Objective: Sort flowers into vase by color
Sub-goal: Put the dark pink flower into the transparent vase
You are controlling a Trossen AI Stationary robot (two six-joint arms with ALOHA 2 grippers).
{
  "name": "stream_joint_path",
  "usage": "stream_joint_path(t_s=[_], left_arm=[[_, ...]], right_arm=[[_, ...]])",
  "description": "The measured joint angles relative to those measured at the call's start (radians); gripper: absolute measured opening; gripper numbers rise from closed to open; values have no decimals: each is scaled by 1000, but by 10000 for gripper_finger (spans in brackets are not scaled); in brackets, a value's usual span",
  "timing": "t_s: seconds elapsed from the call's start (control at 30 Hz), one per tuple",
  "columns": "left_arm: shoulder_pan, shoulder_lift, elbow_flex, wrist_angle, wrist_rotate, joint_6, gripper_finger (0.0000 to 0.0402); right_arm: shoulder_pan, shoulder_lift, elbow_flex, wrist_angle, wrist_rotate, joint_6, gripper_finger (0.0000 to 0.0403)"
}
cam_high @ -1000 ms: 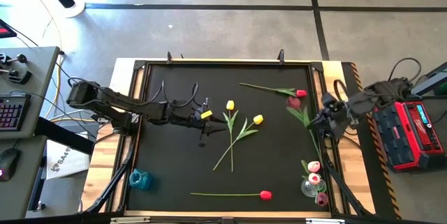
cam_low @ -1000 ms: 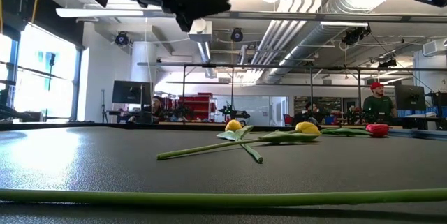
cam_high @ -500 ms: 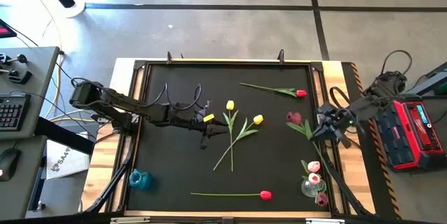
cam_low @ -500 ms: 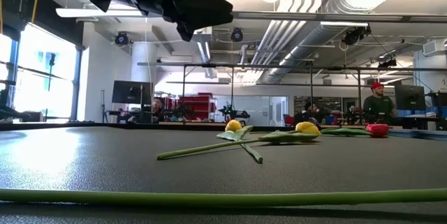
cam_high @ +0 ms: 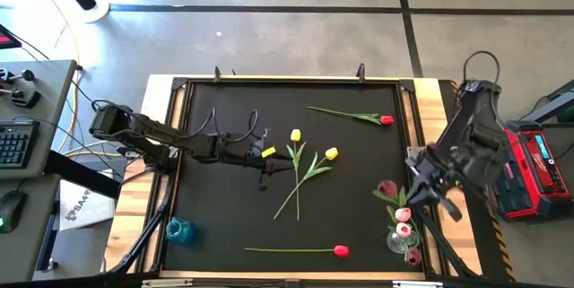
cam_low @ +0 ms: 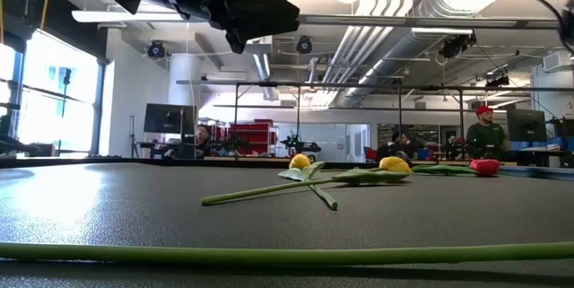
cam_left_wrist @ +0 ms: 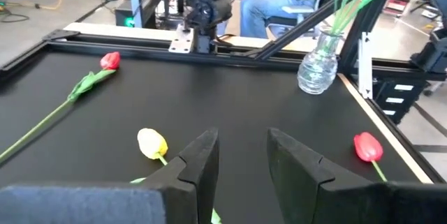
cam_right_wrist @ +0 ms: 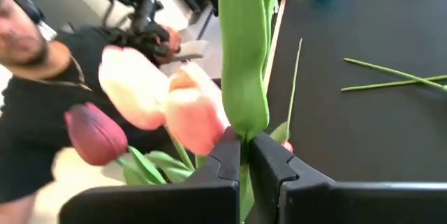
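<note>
High view shows my right tool [cam_high: 414, 183] hanging over the near right corner of the surface [cam_high: 224, 216], just above the clear vase [cam_high: 400, 239]. In my right wrist view its two dark parts are closed on the green stem [cam_right_wrist: 243, 77] of a dark pink tulip [cam_high: 387, 188], whose head sits just beside the pale pink heads already standing in the vase. I judge this flower to be nearly delivered but not yet dropped in.

My left tool [cam_high: 261, 164] hovers over the middle of the surface, left of the two yellow tulips [cam_high: 296, 135], partly open with nothing in it; the left wrist view shows the gap clear, with a yellow bud [cam_left_wrist: 152, 142] just ahead.

So the pink lot looks almost done. Left lying on the surface are the two yellow tulips with crossed stems, one red tulip [cam_high: 387, 119] near the far edge and another red tulip [cam_high: 341, 250] near the front edge. A small blue vase [cam_high: 178, 230] stands at the near left corner, with no flowers in it that I can see. I reckon about half is sorted.
</note>
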Motion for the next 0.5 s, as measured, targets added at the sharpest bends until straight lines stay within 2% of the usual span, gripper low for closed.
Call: stream_joint_path(t_s=[0.3,0.5], left_arm=[[-14,0,0,10,-33,-23,107],[-14,0,0,76,-33,-26,107]], right_arm=[[283,143,0,19,355,17,0],[389,156,0,25,464,5,0]])
